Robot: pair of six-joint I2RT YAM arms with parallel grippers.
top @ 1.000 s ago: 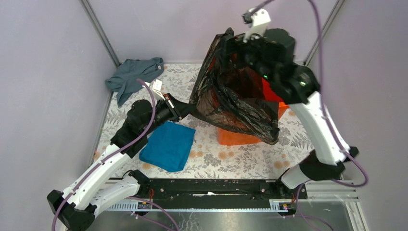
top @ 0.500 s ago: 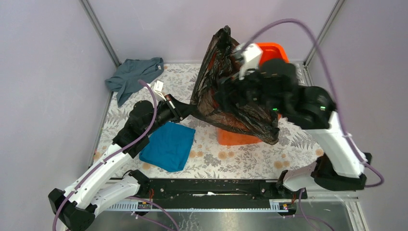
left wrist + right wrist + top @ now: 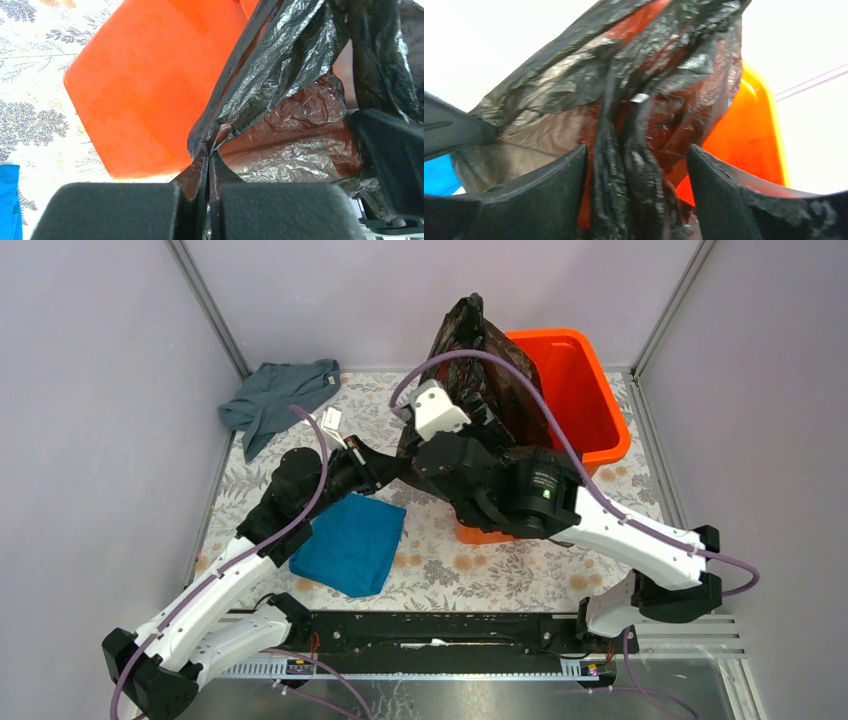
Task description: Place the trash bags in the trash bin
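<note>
The orange trash bin [image 3: 575,390] stands at the back right of the table. A black trash bag [image 3: 470,350] rises bunched over the bin's left rim. My left gripper [image 3: 388,468] is shut on the bag's lower edge; in the left wrist view its tips [image 3: 208,156] pinch a fold of the bag [image 3: 300,100] beside the bin's wall [image 3: 145,90]. My right gripper [image 3: 636,150] stands open, with loose folds of the bag [image 3: 639,95] hanging between its fingers [image 3: 559,175] and the bin [image 3: 751,135] behind. The right arm [image 3: 530,495] reaches left across the bin's front.
A folded blue cloth [image 3: 350,543] lies on the floral tabletop beside the left arm. A crumpled grey cloth [image 3: 278,390] sits at the back left. Purple walls and metal posts close in the table on three sides.
The right arm has swung from high above the bin down and left to the bag's near side. The bag, earlier spread over the bin, now stands bunched at its left rim. The left arm has not moved.
</note>
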